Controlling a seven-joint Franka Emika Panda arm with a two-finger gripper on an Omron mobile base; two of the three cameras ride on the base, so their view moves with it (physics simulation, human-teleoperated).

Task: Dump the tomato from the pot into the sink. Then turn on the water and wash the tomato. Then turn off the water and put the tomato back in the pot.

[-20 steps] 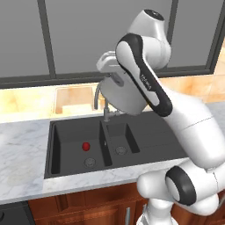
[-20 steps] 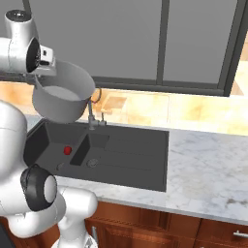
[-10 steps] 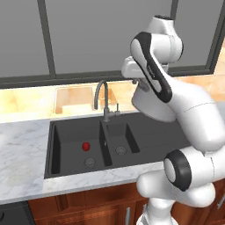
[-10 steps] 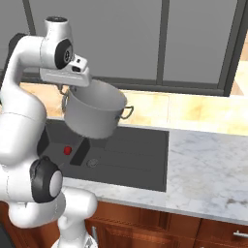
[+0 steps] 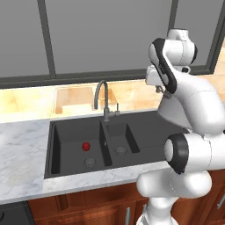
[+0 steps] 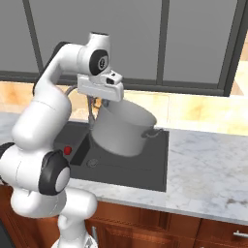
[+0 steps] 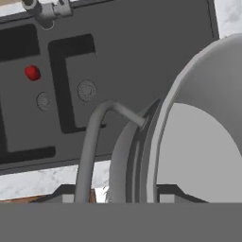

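The small red tomato (image 5: 86, 145) (image 6: 68, 150) (image 7: 32, 72) lies on the floor of the wide left basin of the black sink (image 5: 145, 127) (image 6: 151, 169) (image 7: 142, 52), near a round drain (image 5: 89, 162). The grey pot (image 6: 123, 130) (image 7: 198, 137) hangs tilted in the air above the sink's flat draining section, and its inside looks empty. My gripper (image 6: 99, 101) is shut on the pot's rim at its upper left. One loop handle (image 7: 94, 137) curves up close to the hand camera; the other (image 6: 151, 133) points right. The pot is well to the right of the tomato.
A curved grey faucet (image 5: 103, 100) (image 7: 47, 7) stands behind the divider between the two basins. Marble counter (image 5: 22, 154) (image 6: 208, 169) runs on both sides of the sink. A window (image 5: 105, 35) spans the wall behind. Wooden cabinet fronts sit under the counter.
The arm has swung to the right with the pot in its grip, from over the basins and faucet to above the draining section. The tomato has stayed in the left basin.
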